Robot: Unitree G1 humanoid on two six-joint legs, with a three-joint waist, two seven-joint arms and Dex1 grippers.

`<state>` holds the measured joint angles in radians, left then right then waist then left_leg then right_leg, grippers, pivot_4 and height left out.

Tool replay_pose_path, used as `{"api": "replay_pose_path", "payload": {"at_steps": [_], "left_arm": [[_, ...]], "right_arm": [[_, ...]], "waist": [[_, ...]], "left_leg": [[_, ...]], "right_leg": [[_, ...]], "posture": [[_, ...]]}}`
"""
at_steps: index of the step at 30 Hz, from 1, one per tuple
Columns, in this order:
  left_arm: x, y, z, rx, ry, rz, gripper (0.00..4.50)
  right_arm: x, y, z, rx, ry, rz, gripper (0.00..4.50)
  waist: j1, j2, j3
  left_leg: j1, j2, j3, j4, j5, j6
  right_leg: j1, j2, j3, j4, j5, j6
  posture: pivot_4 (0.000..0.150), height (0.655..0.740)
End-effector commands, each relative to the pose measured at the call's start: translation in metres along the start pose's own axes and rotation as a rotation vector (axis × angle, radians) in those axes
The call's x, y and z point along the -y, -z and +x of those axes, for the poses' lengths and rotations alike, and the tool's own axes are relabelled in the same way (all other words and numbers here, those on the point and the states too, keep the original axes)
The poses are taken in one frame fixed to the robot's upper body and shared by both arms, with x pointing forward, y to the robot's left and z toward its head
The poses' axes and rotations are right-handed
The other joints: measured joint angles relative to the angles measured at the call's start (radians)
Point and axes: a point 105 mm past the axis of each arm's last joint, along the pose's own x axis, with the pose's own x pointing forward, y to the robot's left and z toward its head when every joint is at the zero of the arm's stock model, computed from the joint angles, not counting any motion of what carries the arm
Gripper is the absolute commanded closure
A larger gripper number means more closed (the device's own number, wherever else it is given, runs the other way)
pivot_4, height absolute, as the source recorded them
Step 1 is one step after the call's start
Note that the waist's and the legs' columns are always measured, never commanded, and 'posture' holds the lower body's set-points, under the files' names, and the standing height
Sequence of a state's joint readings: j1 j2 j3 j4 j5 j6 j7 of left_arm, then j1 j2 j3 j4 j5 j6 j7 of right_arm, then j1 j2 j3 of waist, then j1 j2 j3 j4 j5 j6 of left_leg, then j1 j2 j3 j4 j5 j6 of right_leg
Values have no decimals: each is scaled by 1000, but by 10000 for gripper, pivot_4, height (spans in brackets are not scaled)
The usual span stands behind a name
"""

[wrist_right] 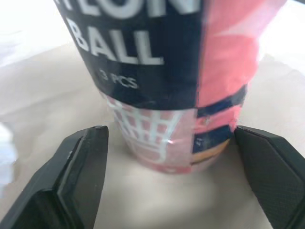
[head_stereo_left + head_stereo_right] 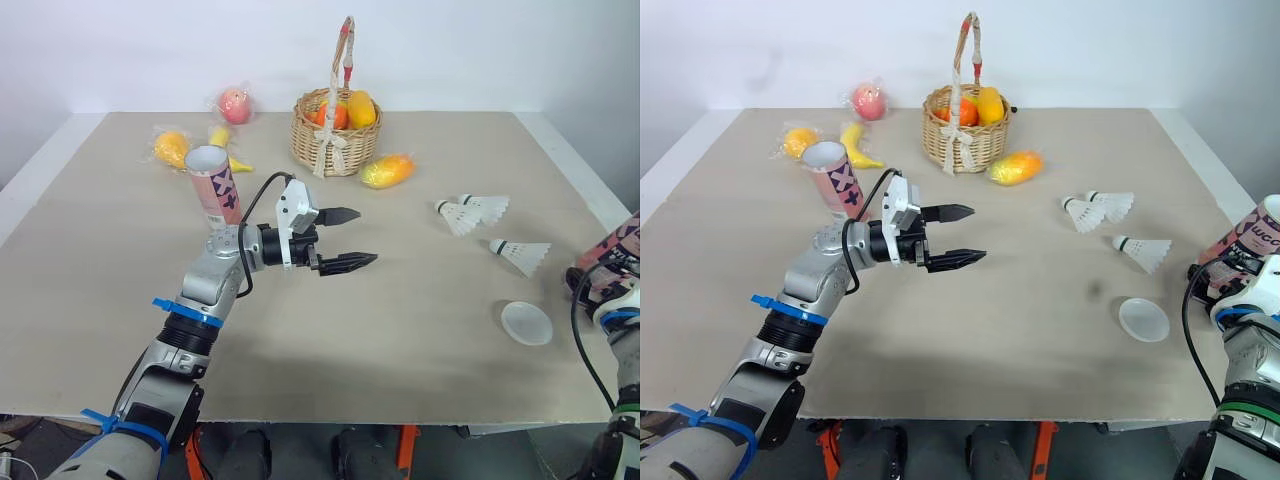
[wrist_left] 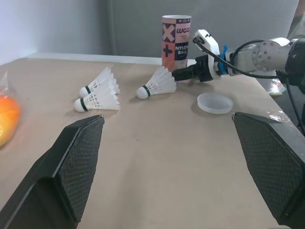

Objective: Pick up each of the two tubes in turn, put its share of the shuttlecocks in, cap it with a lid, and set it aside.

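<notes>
At the right edge of the frame, the right gripper (image 1: 169, 143) is straddling the upright tube (image 2: 1252, 238), jaws wide and apparently not touching it. It should be backing away low, squarely and gently, keeping the tube vertical. The left gripper (image 2: 365, 236), also wide, is hovering centre-left, empty.

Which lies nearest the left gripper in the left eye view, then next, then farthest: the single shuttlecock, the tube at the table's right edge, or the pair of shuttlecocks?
1. pair of shuttlecocks, to the right of the left gripper.
2. single shuttlecock, farther right and a little toward the front.
3. tube, standing at the right edge of the table.
</notes>
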<state>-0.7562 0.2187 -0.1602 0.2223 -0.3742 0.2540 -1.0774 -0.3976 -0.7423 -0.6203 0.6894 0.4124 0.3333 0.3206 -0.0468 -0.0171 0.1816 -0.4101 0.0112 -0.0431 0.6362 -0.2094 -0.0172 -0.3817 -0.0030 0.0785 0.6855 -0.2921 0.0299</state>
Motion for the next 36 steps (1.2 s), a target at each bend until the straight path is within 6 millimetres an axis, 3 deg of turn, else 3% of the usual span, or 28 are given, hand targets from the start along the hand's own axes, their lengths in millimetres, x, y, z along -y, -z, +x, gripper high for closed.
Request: {"api": "replay_pose_path", "payload": {"at_steps": [1,7,10,12,15,18,20,22,26,29,36], "left_arm": [[3,-16,-1,35,19,37,0],[5,-16,-5,29,25,35,0],[8,-12,-14,1,14,42,0],[7,-10,-23,-14,-23,43,0],[2,-4,-45,-28,-154,-1,0],[2,6,-76,-69,-301,-29,0],[3,18,-107,-126,-460,-53,0],[7,26,-129,-161,-571,-59,0],[15,41,-172,-224,-803,-39,0],[6,48,-205,-211,-1061,-64,0],[-18,60,-231,-174,-1281,-116,0]], "right_arm": [[0,-20,-12,38,-76,-12,443],[5,-4,-38,-74,-177,-55,443],[-3,-10,-55,-86,-283,-66,443],[-31,-24,-67,-48,-438,-88,443],[-106,-45,-98,40,-806,-178,443],[-155,-45,-122,56,-1044,-269,443],[-190,-44,-133,63,-1192,-296,443],[-211,-39,-138,61,-1280,-320,443],[-242,-30,-134,62,-1380,-328,443],[-260,-18,-125,38,-1408,-334,443],[-272,-6,-127,33,-1444,-381,443]], "waist": [[0,0,0],[1,0,0],[1,0,0],[-2,1,0],[-15,5,-1],[-25,3,0],[-25,1,0],[-24,0,1],[-6,-2,2],[13,-3,2],[27,-5,1]], "left_leg": [[0,0,0,0,0,0],[0,0,0,0,0,0],[0,0,-1,0,0,0],[1,0,-1,0,0,0],[3,2,0,0,0,0],[4,4,-1,0,0,0],[4,6,-2,1,1,0],[4,10,-2,2,1,0],[3,9,-2,2,1,0],[2,7,-2,3,1,0],[-1,3,-2,3,1,0]], "right_leg": [[0,0,0,0,0,0],[0,-1,0,0,-1,1],[1,0,0,0,-1,2],[1,0,0,0,-1,2],[1,1,5,0,-1,4],[1,5,6,0,-1,9],[2,7,4,0,0,8],[2,7,4,0,1,7],[1,5,4,-1,1,8],[1,2,3,-2,2,8],[1,-4,0,-3,5,5]], "posture": [[1500,7400],[1500,7400],[1500,7400],[1500,7400],[1500,7400],[1500,7400],[1500,7400],[1500,7400],[1500,7400],[1500,7400],[1500,7400]]}}
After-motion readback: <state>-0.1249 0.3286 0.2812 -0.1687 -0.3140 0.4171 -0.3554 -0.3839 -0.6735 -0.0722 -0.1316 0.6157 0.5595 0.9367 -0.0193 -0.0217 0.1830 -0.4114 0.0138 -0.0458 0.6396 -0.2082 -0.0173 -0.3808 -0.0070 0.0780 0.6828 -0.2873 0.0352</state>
